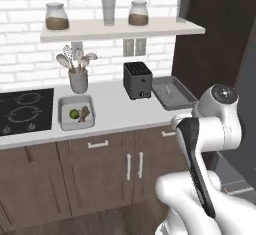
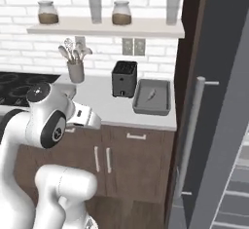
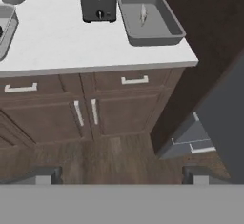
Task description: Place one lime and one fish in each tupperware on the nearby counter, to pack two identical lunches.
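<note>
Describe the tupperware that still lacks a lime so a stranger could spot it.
On the pale counter, look right of the black toaster, beside the dark tall cabinet. The darker grey tupperware there holds only a silvery fish; the whitish one holds more.

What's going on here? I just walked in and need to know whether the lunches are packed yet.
Not yet. The whitish tupperware on the counter already holds a lime and a brown fish. The grey tupperware beside the black toaster holds just a silvery fish, no lime. The gripper is open, holds nothing, and hangs in front of the cabinets, aimed toward the grey tupperware's end of the counter.
</note>
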### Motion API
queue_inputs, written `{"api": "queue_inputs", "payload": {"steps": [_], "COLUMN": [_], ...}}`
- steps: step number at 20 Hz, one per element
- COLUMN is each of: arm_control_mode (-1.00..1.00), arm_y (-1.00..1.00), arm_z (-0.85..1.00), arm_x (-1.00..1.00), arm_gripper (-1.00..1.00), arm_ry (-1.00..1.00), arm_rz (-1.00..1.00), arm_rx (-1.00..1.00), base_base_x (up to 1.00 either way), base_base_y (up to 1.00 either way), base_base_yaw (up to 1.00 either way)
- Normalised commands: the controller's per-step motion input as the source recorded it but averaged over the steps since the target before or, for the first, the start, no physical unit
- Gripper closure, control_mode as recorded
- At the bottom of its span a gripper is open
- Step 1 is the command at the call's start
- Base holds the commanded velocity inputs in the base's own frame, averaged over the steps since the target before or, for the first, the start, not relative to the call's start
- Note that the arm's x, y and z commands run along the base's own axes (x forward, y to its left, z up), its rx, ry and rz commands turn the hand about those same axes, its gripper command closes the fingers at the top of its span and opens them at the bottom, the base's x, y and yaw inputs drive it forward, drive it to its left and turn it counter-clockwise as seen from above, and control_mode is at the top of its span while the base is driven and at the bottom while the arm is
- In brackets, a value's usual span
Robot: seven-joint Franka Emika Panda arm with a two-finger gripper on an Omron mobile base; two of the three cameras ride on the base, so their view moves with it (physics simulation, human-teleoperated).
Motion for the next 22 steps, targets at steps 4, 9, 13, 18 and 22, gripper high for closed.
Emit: {"api": "queue_inputs", "payload": {"steps": [4, 9, 13, 18, 22], "arm_control_mode": [1.0, 1.0, 1.0, 1.0, 1.0], "arm_y": [0.0, 0.0, 0.0, 0.0, 0.0], "arm_z": [0.0, 0.0, 0.0, 0.0, 0.0], "arm_x": [0.0, 0.0, 0.0, 0.0, 0.0], "arm_gripper": [-1.0, -1.0, -1.0, -1.0, -1.0], "arm_ry": [0.0, 0.0, 0.0, 0.0, 0.0], "arm_rz": [0.0, 0.0, 0.0, 0.0, 0.0], "arm_rx": [0.0, 0.0, 0.0, 0.0, 0.0], "base_base_x": [-0.46, -0.5, -0.44, -0.17, 0.03], "base_base_y": [1.0, 0.55, 0.13, -0.08, -0.69], "base_base_yaw": [-0.3, -0.68, -0.94, -0.95, -0.84]}}
